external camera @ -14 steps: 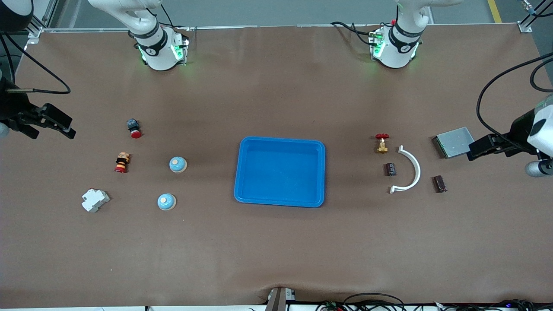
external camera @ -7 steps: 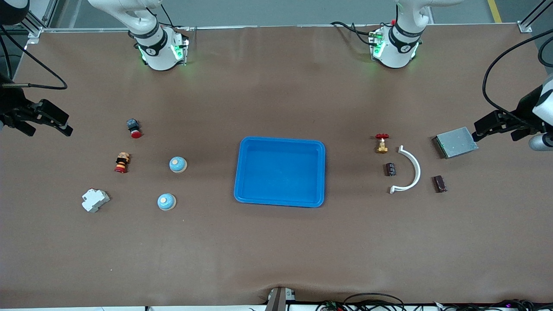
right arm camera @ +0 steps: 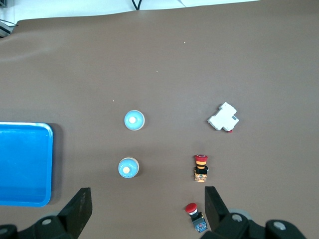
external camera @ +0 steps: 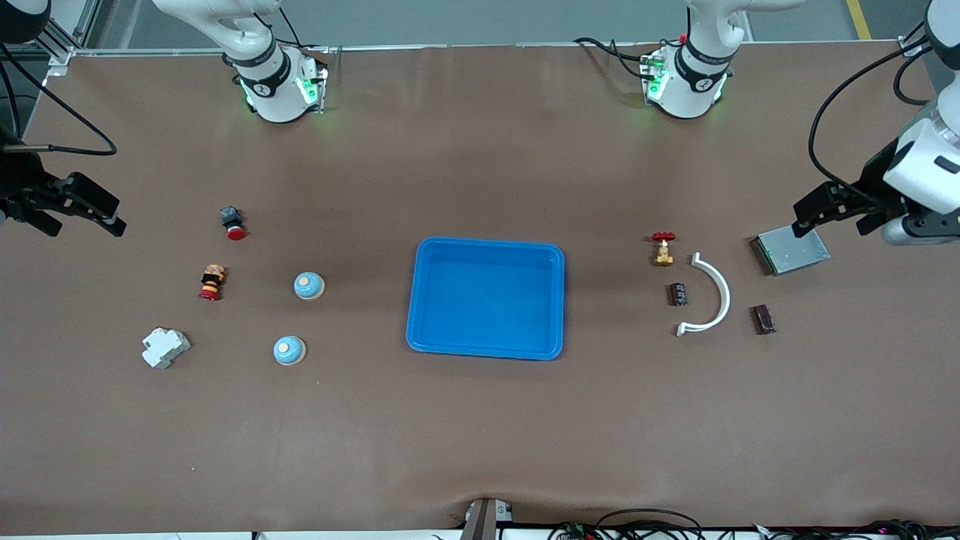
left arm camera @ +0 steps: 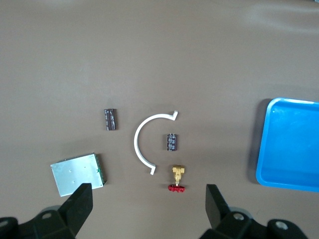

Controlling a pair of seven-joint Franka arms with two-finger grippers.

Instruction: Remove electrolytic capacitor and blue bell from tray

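The tray [external camera: 485, 298] sits empty; capacitor [external camera: 679, 294] and bells [external camera: 308, 286] lie on the table. Both end effectors, left [external camera: 834, 208] and right [external camera: 73, 210], hang spread; we should simply keep clear.

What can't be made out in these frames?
- Right end effector: its arm is cut off by the front view's edge.
- Left end effector: partly covers the grey plate in the front view.
- Two dark capacitors: markings too small to read in any view.
- Tray: cut by the edge in both wrist views.
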